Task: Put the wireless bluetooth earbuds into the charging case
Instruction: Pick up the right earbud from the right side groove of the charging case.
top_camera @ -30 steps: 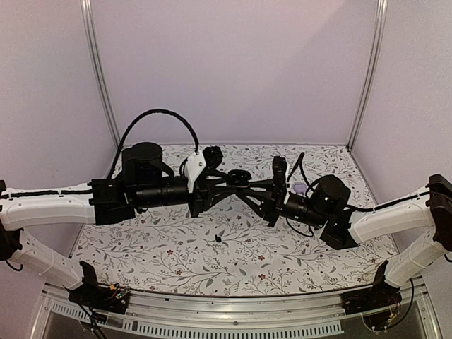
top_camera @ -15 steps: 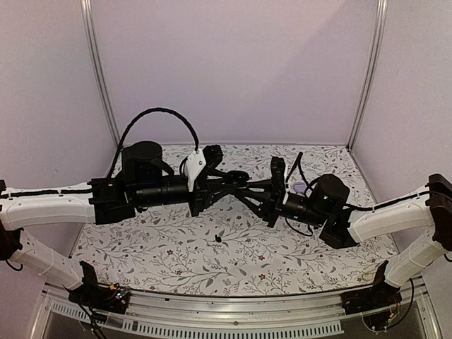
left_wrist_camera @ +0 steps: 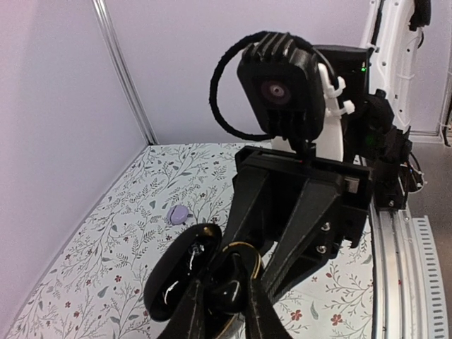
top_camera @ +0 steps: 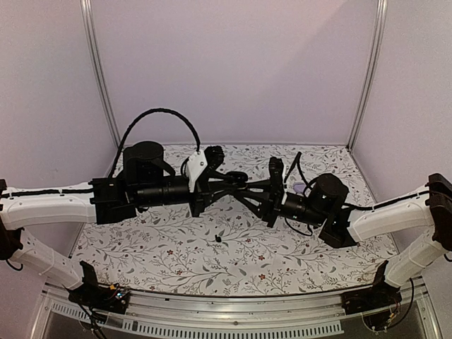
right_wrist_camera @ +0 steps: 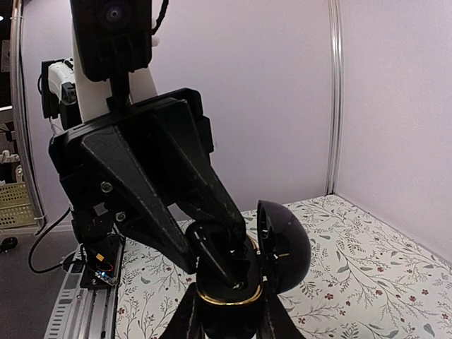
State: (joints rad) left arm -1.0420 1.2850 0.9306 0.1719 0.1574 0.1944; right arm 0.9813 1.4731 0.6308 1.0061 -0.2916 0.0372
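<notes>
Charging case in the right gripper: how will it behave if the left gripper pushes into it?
Probably slippery: the charging case looks glossy and rounded, so it may twist in the right gripper. Its lid stands open on a hinge and likely swings if bumped. The shell seems rigid, not squashy.

Soft, even light is falling from above, washing over the pale walls [top_camera: 233, 70]. Only faint shadows are lying on the patterned cloth [top_camera: 176, 247]. Small highlights are gleaming on the glossy black case [right_wrist_camera: 286, 247]. The overhead view is bending its posts [top_camera: 95, 70] inward; the wrist views are softening toward their bottom edges.
</notes>
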